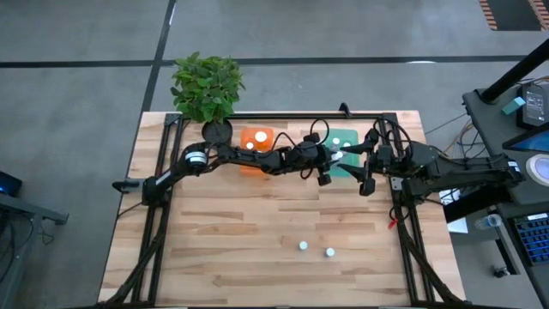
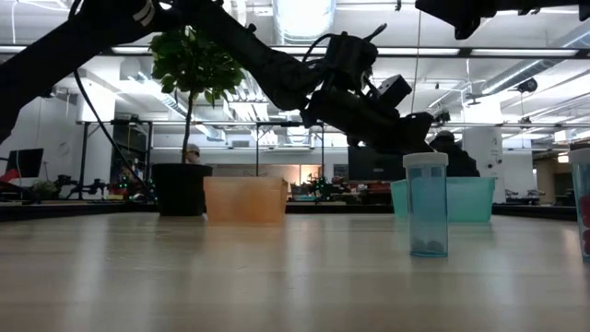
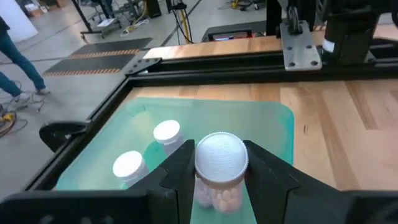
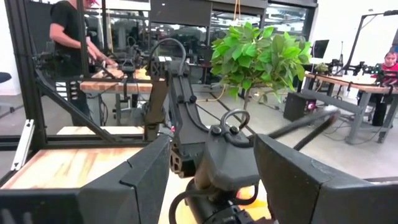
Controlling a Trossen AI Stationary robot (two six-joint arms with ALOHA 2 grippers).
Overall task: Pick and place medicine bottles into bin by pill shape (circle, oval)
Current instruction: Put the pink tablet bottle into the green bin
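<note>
My left gripper point(image 3: 219, 148) reaches across from the table's left and is shut on a medicine bottle point(image 3: 221, 158) with a round white cap. It hangs over the teal bin point(image 3: 273, 118) at the far side. Two white-capped bottles point(image 3: 166, 132) point(image 3: 129, 165) stand inside that bin. The orange bin point(image 1: 256, 142) sits left of it and also holds white caps. Two more bottles point(image 1: 303, 246) point(image 1: 329, 252) stand upright near the table's front edge. My right gripper point(image 1: 367, 165) waits open at the table's right, raised, with nothing between its fingers point(image 4: 143, 180). My left gripper pinches the bottle between its two fingers, one on each side of the body just under the cap point(image 3: 205, 180). The fingers come from the table's left, slanting a little downward. The bottle stands upright, cap up, lifted clear above the teal bin's inside.
A potted plant point(image 1: 206, 86) in a black pot stands at the far left corner, beside the orange bin. A black frame point(image 1: 283, 116) runs around the table's far edge and sides. Bare wood lies across the middle of the table point(image 1: 240, 215).
</note>
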